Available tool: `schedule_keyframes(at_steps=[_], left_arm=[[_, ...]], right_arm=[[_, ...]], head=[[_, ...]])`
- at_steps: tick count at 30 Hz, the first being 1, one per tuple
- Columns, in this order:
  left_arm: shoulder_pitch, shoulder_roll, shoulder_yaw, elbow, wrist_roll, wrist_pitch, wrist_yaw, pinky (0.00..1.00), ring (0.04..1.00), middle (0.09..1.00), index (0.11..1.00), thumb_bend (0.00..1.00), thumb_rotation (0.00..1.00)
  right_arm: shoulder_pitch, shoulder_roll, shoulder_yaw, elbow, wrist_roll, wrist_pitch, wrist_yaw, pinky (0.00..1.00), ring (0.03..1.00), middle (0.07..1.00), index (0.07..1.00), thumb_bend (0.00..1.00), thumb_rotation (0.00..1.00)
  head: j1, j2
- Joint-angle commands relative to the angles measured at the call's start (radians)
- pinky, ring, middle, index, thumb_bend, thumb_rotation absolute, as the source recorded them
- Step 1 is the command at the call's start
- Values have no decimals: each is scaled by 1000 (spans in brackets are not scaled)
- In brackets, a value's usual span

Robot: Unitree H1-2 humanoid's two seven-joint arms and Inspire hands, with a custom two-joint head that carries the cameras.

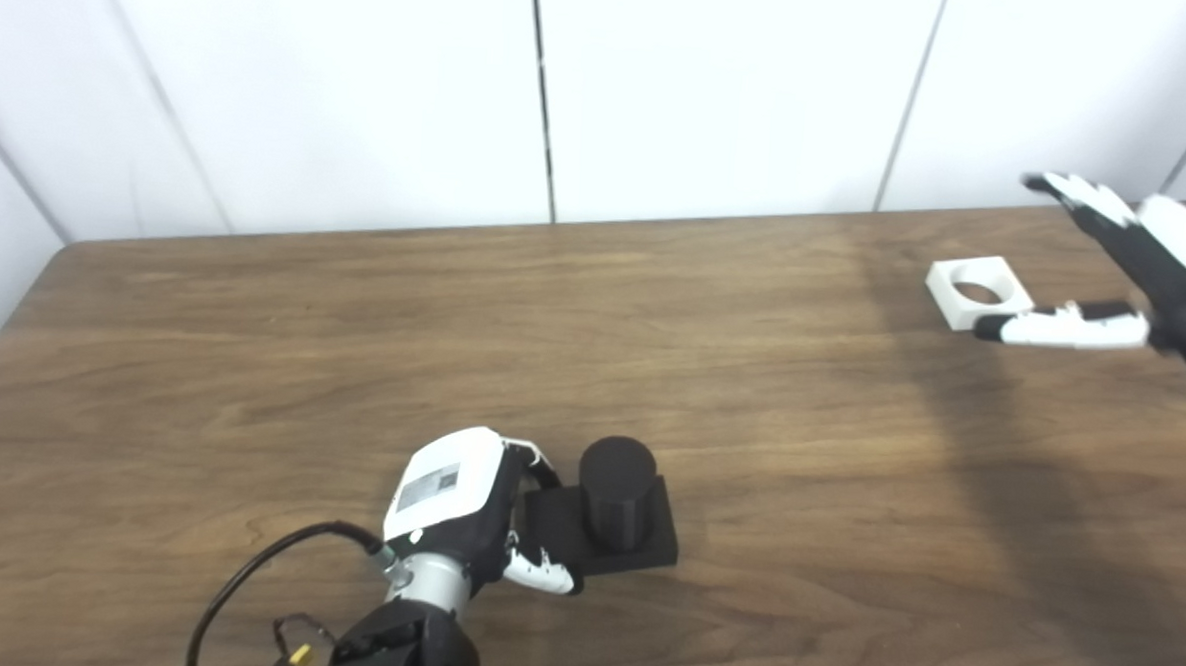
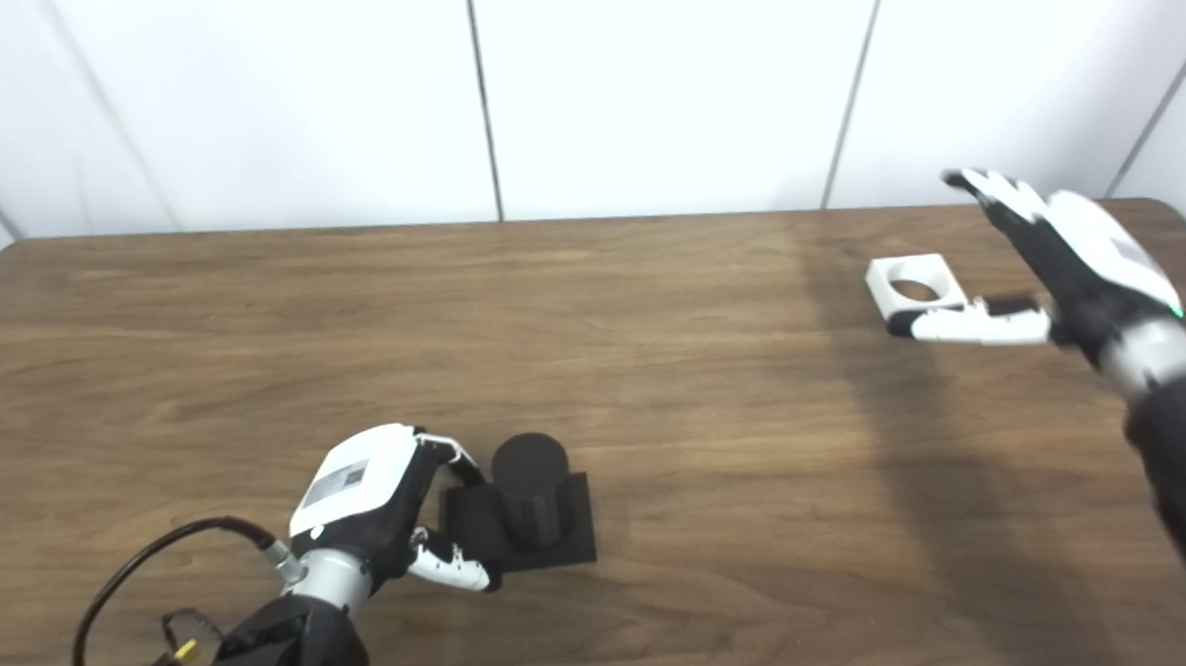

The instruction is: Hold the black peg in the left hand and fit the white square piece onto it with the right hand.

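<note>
The black peg (image 1: 617, 489), a cylinder on a square black base, stands upright on the table near the front middle. My left hand (image 1: 465, 508) is at the base's left side, fingers and thumb closed on its edge. The white square piece (image 1: 977, 290), with a round hole, lies flat at the far right of the table. My right hand (image 1: 1126, 266) hovers just right of it and above it, fingers spread open and empty, the thumb reaching beside the piece's near corner. The same scene shows in the right eye view, with the peg (image 2: 532, 489) and the white piece (image 2: 917, 285).
The brown wooden table (image 1: 591, 373) runs to a white panelled wall (image 1: 544, 91) at the back. A black cable (image 1: 252, 573) loops from my left wrist at the front left. The table's right back corner lies just behind my right hand.
</note>
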Motion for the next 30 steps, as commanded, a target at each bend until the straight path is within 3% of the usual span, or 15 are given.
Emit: schedule_keyframes(at_steps=[1,5,11,18,25,30], left_arm=[[-6,0,10,-19,-6,-10,-11,1000,950,826,483,522,49],[-7,15,22,-23,-23,-22,-16,1000,943,829,483,522,49],[-4,35,39,-28,-49,-28,-14,995,933,817,483,523,51],[3,49,43,-35,-65,-32,-7,986,928,810,483,523,51],[22,66,50,-33,-99,-33,17,982,922,806,482,523,51],[25,68,52,-43,-100,-32,16,966,920,794,482,523,51]], right_arm=[[-59,-56,24,40,-63,-40,40,999,1000,992,936,976,375],[-146,-86,81,96,-134,-9,136,1000,1000,1000,943,1000,304],[-241,-76,119,151,-214,28,234,1000,1000,1000,965,1000,298],[-285,-55,121,192,-243,22,267,1000,1000,1000,970,1000,299],[-298,-38,114,220,-250,11,260,1000,1000,1000,969,1000,288],[-325,-31,123,247,-270,8,266,1000,1000,1000,963,1000,287]], head=[[-33,-1],[-104,-13],[-163,-39],[-224,-85],[-270,-176],[-262,-193]])
